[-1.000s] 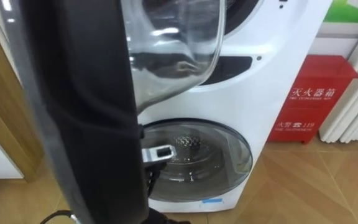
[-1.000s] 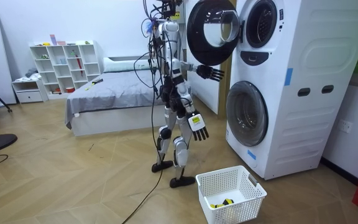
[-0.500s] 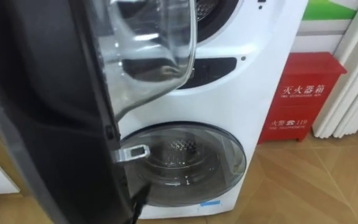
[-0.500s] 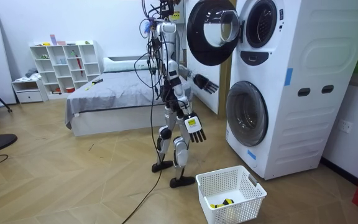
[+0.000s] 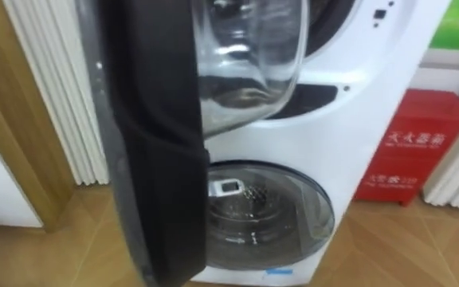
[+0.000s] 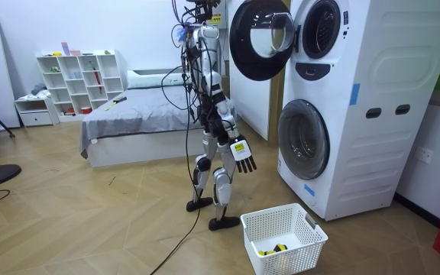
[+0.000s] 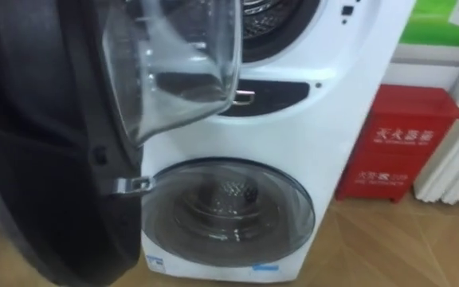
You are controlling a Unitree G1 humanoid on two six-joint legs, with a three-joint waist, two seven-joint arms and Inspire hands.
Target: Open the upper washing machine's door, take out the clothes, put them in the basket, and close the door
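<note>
Upper door (image 6: 260, 40) of the washing machine (image 6: 357, 107) stands wide open, robot just in front of it, right hand (image 6: 242, 153) spread and empty, left hand (image 6: 227, 116) drawn close, grip I cannot tell, no clothes visible in its drum (image 7: 271, 19), so by my read the pick is done, with the basket (image 6: 292, 256) waiting before the machine.

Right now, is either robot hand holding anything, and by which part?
The right robot hand hangs open and empty beside the hip. The left robot hand, close to the torso, is too small to judge.
</note>
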